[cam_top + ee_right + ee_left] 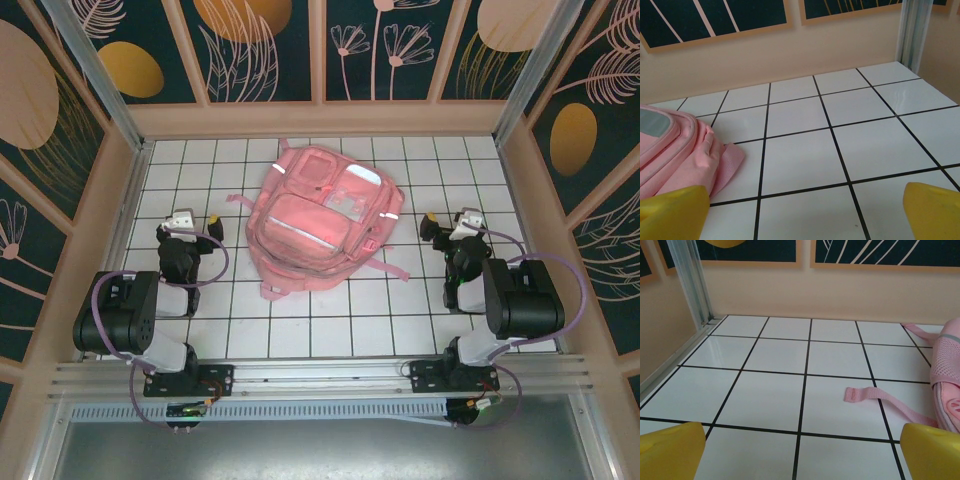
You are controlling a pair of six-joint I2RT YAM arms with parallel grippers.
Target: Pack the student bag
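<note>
White tiled table (330, 320) carries the pink bag (325, 220) lying flat; left gripper (197, 218) and right gripper (448, 220) flank it, both released, empty.

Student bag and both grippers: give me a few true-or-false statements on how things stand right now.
1. The student bag lies flat on the table between the two arms. True.
2. The left gripper is shut on a strap. False: it is open, and the loose strap lies on the tiles ahead of it, untouched.
3. The right gripper is open and holds nothing. True.
4. The bag stands upright against the back wall. False: it lies mid-table, front side up.
</note>
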